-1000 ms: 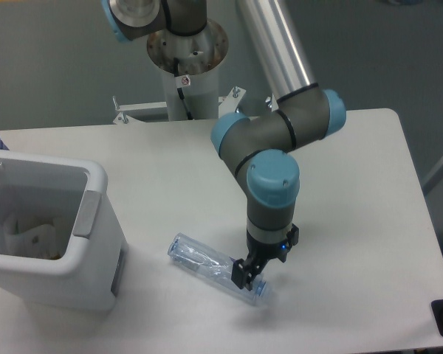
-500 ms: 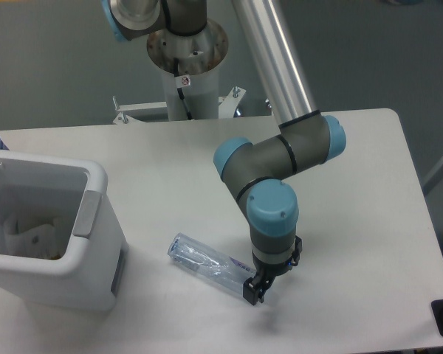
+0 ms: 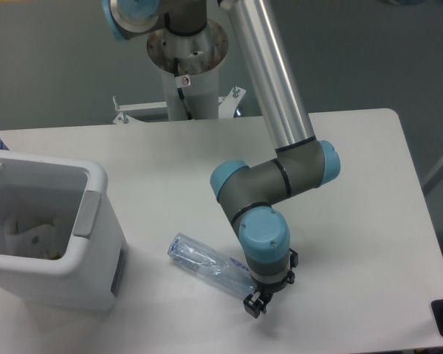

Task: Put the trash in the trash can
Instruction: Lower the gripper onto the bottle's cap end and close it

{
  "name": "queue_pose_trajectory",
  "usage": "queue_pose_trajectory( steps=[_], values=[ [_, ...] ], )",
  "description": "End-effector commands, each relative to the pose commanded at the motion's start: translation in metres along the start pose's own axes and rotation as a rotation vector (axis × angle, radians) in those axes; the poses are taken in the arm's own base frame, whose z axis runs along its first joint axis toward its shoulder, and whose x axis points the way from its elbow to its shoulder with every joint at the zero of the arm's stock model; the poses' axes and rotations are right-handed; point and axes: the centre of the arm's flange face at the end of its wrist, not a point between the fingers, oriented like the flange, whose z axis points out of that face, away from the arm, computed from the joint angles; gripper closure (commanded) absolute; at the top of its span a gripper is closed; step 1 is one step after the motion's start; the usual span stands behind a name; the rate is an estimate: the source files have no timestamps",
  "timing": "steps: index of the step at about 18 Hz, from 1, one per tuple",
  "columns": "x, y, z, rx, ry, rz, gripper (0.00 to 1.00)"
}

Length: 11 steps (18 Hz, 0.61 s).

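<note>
one bottle (image 3: 209, 264) remains near the bench's (image 3: 354, 221) front edge; the gripper (image 3: 254, 303) at its right end hasn't closed yet, so we'd clamp squarely before lifting toward the trash can (image 3: 96, 221).

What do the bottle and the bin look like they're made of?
The bottle looks like thin clear plastic: see-through, crinkled, with glints. The bin looks like rigid white plastic with a smooth, slightly glossy finish and a thick rounded rim; its grey handle panel appears matte.
</note>
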Motion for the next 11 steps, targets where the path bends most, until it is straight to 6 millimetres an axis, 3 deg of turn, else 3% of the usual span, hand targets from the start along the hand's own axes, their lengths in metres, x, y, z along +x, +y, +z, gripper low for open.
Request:
queue_pose_trajectory(
  steps=[5, 8, 11],
  values=[
    [0.001, 0.0007, -0.0002, -0.001, 0.002, -0.002, 0.65],
    [0.0012, 0.0001, -0.0019, 0.002, 0.003, -0.008, 0.75],
    [0.0014, -0.0005, -0.0036, 0.004, 0.006, -0.008, 0.79]
  ],
)
